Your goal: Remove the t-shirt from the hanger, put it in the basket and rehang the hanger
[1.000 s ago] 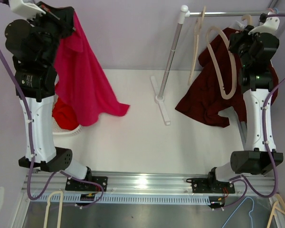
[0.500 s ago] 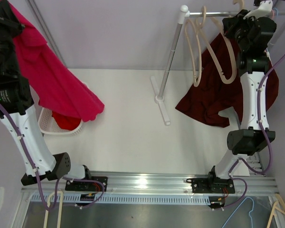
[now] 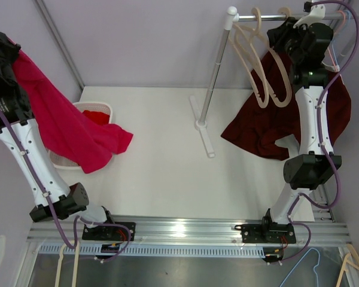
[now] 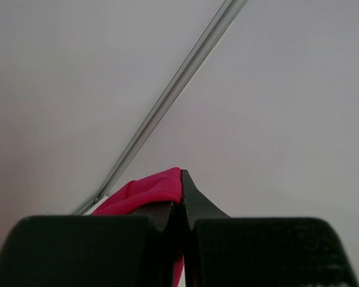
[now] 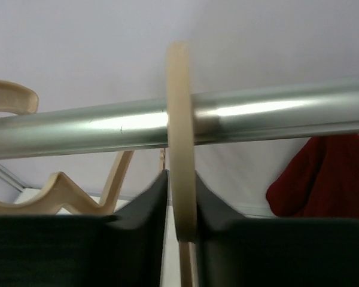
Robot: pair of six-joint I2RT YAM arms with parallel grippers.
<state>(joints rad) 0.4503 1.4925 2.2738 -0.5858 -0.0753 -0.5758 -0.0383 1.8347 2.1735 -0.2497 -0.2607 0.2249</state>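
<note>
the t-shirt (image 3: 66, 128) is bright pink and off the hanger. it hangs as one long crumpled fold from the left gripper (image 4: 180, 179), high at the far left. that gripper's fingers are pressed together with a fold of the pink cloth pinched between them. the cloth falls slantwise across the near side of a white basket (image 3: 100, 106), and its lower end lies bunched on the table (image 3: 167, 173) just beside the basket. inside the basket lies a red cloth (image 3: 96, 115).

the hanger (image 5: 180, 137) is cream, and its hook sits over the metal rail (image 5: 275, 110) at the upper right. the right gripper (image 5: 180, 191) is slightly open and opening about that hook, one finger on each side. a dark red garment (image 3: 260, 128) droops below the rail, its lower edge spread on the table.
</note>
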